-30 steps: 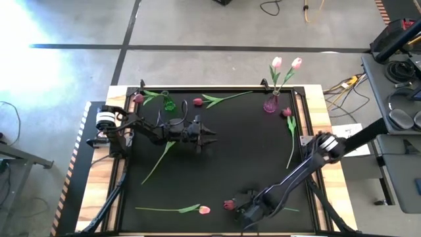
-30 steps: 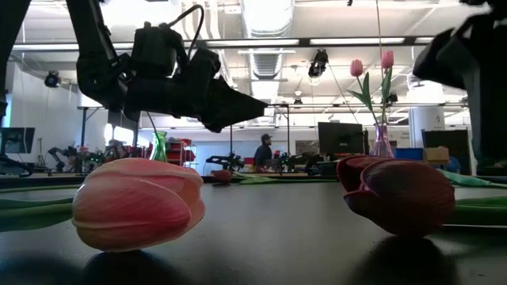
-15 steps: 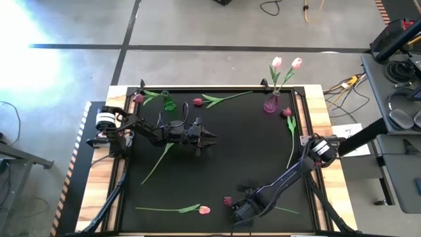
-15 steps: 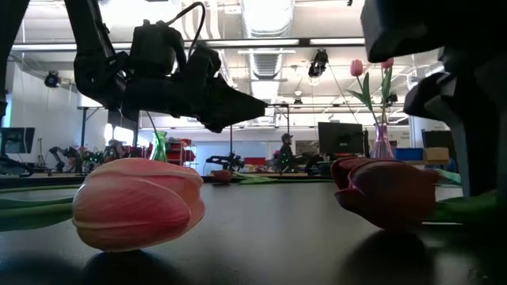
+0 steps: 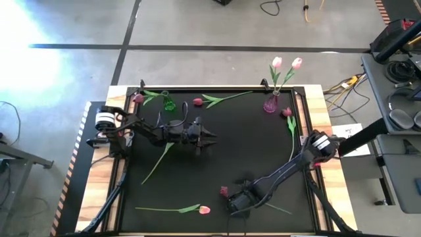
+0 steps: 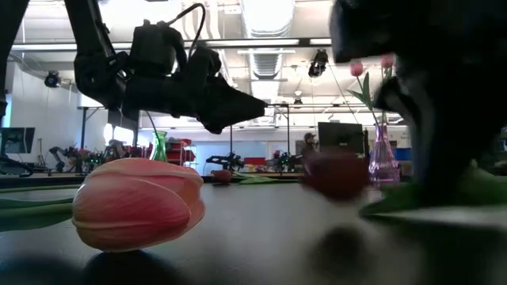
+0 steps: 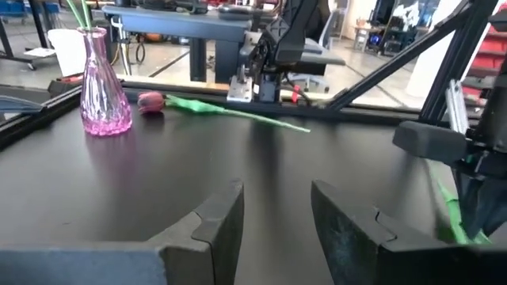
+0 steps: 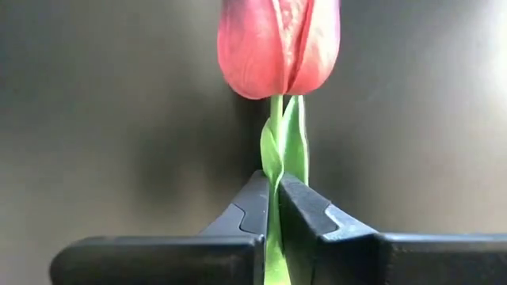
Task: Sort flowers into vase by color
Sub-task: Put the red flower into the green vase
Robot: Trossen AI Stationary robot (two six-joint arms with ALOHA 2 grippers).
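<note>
A dark red tulip (image 5: 224, 191) is held up off the mat near the table's front edge, and my right gripper (image 5: 237, 201) is shut on its stem just behind the head (image 8: 279, 43). My left gripper (image 5: 209, 136) hovers open and level over the middle of the black mat, with nothing between its fingers (image 7: 277, 229). A pink glass vase (image 5: 270, 103) at the back right holds two pink tulips (image 5: 286, 64). A green vase (image 5: 169, 103) stands at the back left. A pink tulip (image 5: 204, 210) lies on its side at the front. My right gripper pinches the dark red tulip's thin green stem and a leaf (image 8: 274, 198) between its two fingers, a short way below the head. The fingers come steeply from above and lie across the stem. The stem's free end (image 5: 283, 210) trails toward the table's right, low over the mat.
More tulips lie on the mat. One dark red one (image 5: 197, 101) is at the back centre, another (image 5: 287, 112) is beside the pink vase, one (image 5: 138, 98) is by the green vase, and a loose stem (image 5: 158, 161) lies under my left arm. Wooden table edges frame the mat.
My right gripper has moved toward the table's left and a little toward the far edge, coming over the dark red tulip's stem and taking hold of it. The tulip's head has shifted with it, away from the near edge. My left gripper has kept still.
</note>
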